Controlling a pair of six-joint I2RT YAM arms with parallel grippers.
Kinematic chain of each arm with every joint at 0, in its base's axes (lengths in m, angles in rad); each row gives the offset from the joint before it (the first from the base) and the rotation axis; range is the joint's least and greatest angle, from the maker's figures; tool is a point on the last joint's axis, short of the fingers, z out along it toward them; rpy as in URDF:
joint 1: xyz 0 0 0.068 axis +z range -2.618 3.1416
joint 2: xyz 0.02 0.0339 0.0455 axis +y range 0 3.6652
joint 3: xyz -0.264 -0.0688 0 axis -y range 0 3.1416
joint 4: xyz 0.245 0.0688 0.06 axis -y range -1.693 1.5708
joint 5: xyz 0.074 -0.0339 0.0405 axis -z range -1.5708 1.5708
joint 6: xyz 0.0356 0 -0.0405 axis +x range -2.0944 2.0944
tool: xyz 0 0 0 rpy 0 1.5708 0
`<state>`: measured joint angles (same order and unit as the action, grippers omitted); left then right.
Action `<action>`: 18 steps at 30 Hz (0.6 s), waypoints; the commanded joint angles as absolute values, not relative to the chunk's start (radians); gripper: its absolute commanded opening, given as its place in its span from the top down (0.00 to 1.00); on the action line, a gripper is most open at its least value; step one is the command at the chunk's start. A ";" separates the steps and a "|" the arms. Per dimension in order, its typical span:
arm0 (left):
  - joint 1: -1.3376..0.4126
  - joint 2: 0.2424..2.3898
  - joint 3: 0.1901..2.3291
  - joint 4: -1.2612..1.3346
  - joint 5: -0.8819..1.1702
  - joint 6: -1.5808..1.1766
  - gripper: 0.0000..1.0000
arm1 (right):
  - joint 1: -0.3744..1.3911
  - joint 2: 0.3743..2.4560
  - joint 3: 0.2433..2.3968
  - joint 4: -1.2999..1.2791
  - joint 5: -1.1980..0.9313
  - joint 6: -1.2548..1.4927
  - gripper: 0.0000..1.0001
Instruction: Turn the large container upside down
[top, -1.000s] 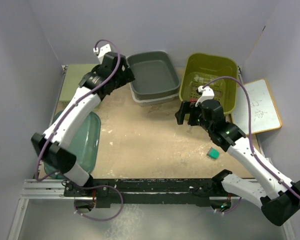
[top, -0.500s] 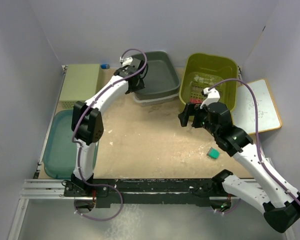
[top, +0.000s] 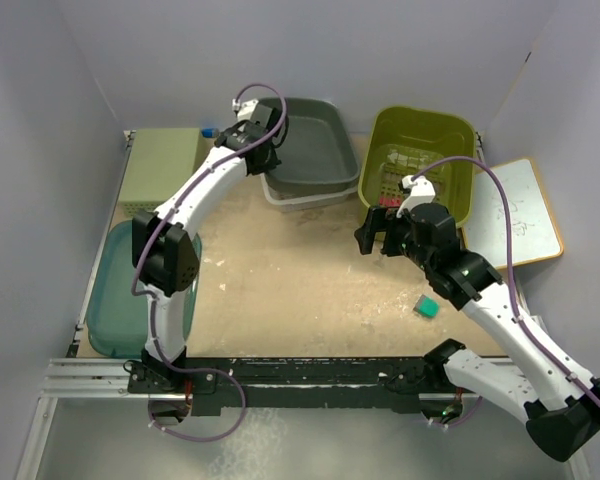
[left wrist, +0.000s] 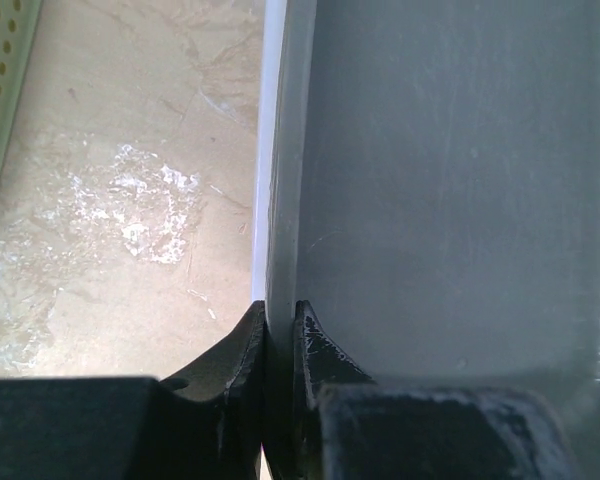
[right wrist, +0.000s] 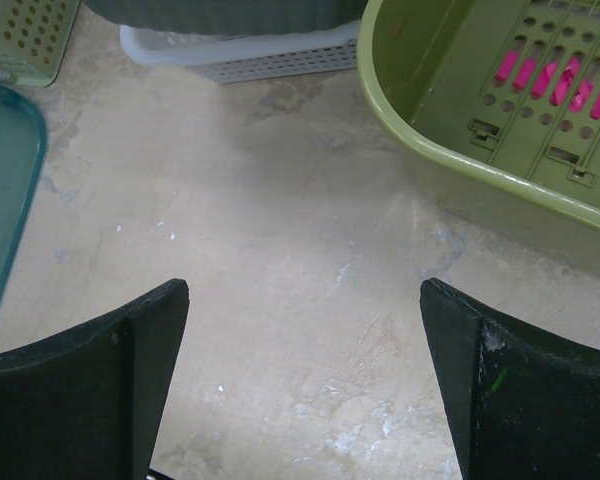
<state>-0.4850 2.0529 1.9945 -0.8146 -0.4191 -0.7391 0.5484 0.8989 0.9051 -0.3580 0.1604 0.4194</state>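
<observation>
The large container is a dark grey tub at the back middle, standing right way up on a white perforated basket. My left gripper is at its left wall. In the left wrist view the gripper is shut on the container's thin grey rim, one finger outside and one inside. My right gripper hangs over the table's middle right, apart from the container. Seen from the right wrist, this gripper stands wide open with only bare tabletop between its fingers.
An olive green basket stands right of the container, close to my right gripper. A teal tray and a pale green perforated box lie along the left. A small teal block and a whiteboard are at the right.
My left arm has reached in over the container's left wall, and its jaws have shut on the rim. The right arm has barely moved and stays open.
</observation>
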 commanded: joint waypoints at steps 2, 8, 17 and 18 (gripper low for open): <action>-0.488 1.864 2.076 -0.754 -0.418 -0.704 1.00 | 0.546 0.890 0.928 -0.329 0.143 0.423 0.00; -0.488 1.675 1.973 -0.722 -0.401 -0.625 1.00 | 0.546 0.867 0.919 -0.330 0.160 0.420 0.00; -0.488 1.268 1.508 -0.767 -0.317 -0.391 1.00 | 0.545 0.795 0.877 -0.252 0.201 0.390 0.00; -0.489 1.226 1.459 -0.766 -0.272 -0.386 1.00 | 0.545 0.787 0.875 -0.235 0.201 0.381 0.00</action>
